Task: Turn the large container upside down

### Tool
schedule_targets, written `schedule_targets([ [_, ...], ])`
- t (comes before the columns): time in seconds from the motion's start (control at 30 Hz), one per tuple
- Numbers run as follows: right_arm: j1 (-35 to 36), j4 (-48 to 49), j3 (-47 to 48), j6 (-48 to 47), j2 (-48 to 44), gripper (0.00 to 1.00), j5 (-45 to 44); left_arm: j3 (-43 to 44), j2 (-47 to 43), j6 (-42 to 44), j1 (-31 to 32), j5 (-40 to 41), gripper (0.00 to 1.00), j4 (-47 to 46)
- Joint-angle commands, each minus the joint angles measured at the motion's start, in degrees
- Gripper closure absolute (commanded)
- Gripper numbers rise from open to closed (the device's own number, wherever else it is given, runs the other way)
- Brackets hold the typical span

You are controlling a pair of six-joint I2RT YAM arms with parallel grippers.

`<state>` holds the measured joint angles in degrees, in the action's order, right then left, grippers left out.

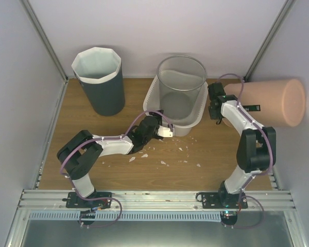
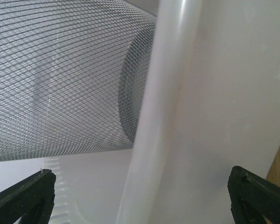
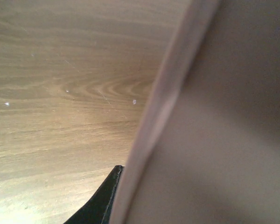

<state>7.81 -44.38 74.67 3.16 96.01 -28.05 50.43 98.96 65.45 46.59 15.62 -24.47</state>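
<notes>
A large pale pink cylindrical container lies on its side at the right, its flat base facing right. My right gripper is at its left end, shut on its rim. In the right wrist view the pink rim runs up the frame, with one black finger against its outer side and the other finger hidden. My left gripper is open, its jaws wide apart on either side of the rim of a white basket. A silver mesh bin stands in that basket.
A dark grey bin with a white liner stands at the back left. Small white scraps lie on the wooden table in front of the basket. Walls close in the left, back and right.
</notes>
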Motion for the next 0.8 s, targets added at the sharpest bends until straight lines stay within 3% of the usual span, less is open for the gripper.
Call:
schedule_targets([
  [0.0, 0.0, 3.3, -0.3, 3.6, 3.9, 0.99, -6.5, -0.9, -2.9, -2.5, -1.1, 0.8, 0.01, -4.3],
  [0.47, 2.1, -0.5, 5.0, 6.3, 17.6, 0.98, -9.2, -2.0, -2.2, -2.5, -11.3, -0.6, 0.01, -6.8],
  [0.53, 3.2, -1.3, 5.4, 7.2, 18.7, 0.87, -8.6, -1.9, -2.9, -3.0, -12.4, -0.9, 0.01, -6.3],
  [0.57, 3.7, -1.5, 5.3, 7.5, 19.1, 0.64, -8.2, -2.1, -3.3, -3.0, -12.7, -1.2, 0.01, -6.1],
  [0.6, 4.2, -1.5, 5.2, 7.8, 19.3, 0.51, -8.2, -2.4, -3.8, -3.0, -12.8, -1.3, 0.01, -5.9],
  [0.7, 6.1, -1.1, 4.2, 8.7, 19.8, 0.28, -9.4, -3.0, -5.2, -3.0, -12.8, -1.7, 0.01, -5.1],
  [0.77, 7.1, -1.9, 4.2, 9.4, 20.4, 0.26, -9.6, -3.2, -5.7, -3.0, -12.8, -1.6, 0.01, -4.9],
])
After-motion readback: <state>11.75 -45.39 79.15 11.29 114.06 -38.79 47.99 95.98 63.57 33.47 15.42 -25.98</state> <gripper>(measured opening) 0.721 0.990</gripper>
